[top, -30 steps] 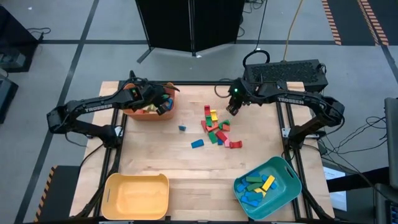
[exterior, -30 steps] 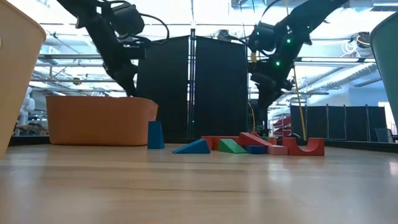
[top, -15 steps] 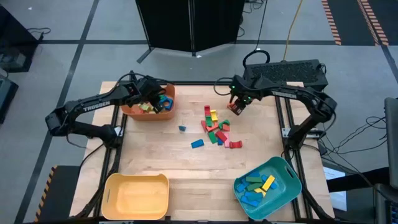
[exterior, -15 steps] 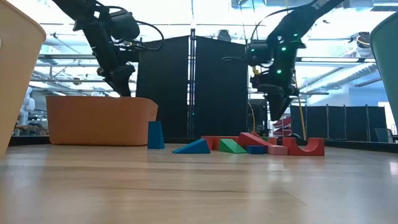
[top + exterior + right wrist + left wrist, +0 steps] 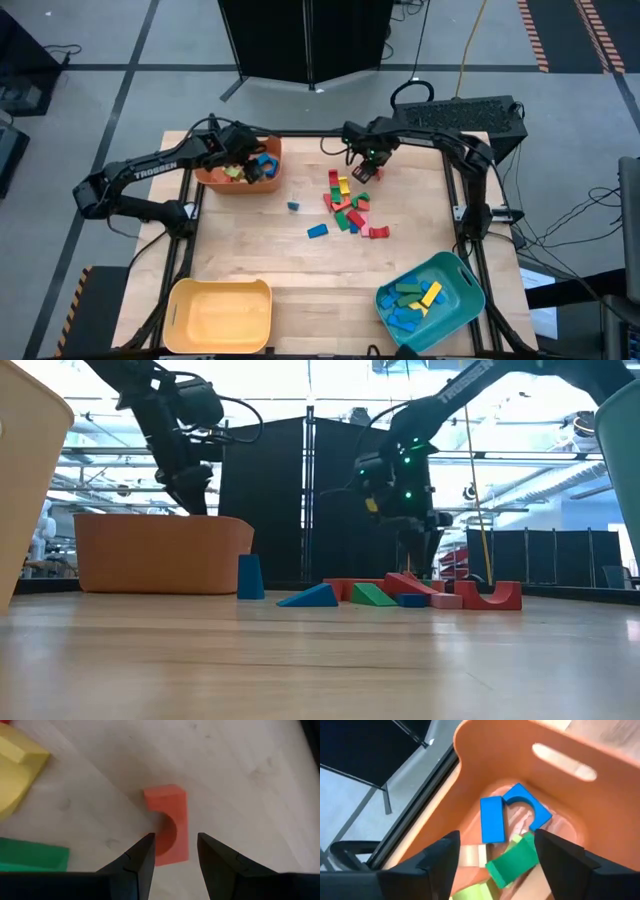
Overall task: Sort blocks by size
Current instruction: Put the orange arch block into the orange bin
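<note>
Left gripper [image 5: 492,851] over the orange bin [image 5: 222,181], fingers apart, empty. Right gripper [image 5: 175,851] part-open above the orange arch [image 5: 168,822]; apparently not gripping yet. Next: descend, close.

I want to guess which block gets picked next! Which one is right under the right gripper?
The orange-red arch block lying flat on the table, at the pile's far edge. It sits just ahead of the open right gripper; the other blocks lie off to the side.
</note>
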`<state>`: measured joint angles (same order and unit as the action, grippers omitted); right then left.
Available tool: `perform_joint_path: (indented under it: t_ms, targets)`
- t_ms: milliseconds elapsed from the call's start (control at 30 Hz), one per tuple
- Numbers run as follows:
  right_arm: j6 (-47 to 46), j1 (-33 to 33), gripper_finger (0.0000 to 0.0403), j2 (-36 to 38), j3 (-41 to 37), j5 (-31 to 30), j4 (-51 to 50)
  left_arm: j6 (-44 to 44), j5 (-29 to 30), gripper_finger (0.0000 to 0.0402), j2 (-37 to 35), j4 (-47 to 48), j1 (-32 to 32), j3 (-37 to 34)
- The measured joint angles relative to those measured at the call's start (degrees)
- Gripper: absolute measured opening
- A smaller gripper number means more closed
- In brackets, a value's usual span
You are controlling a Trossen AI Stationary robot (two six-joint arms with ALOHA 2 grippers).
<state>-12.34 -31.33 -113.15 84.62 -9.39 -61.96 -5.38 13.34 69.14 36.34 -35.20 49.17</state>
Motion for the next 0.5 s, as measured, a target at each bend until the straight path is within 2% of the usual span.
perform_joint_path:
  t_ms: [167,500]
  targets:
    - [-3.4,0.0,0.0134,-1.8,2.4,-2.3,-1.8,-1.4,0.4,0.0266,0.0,0.7,0.0,0.0]
    - [-9.7,2.5,0.0134,-1.9,4.0,-0.9,-6.1,-2.6,0.5,0.0267,-0.5,0.5,0.0,0.0]
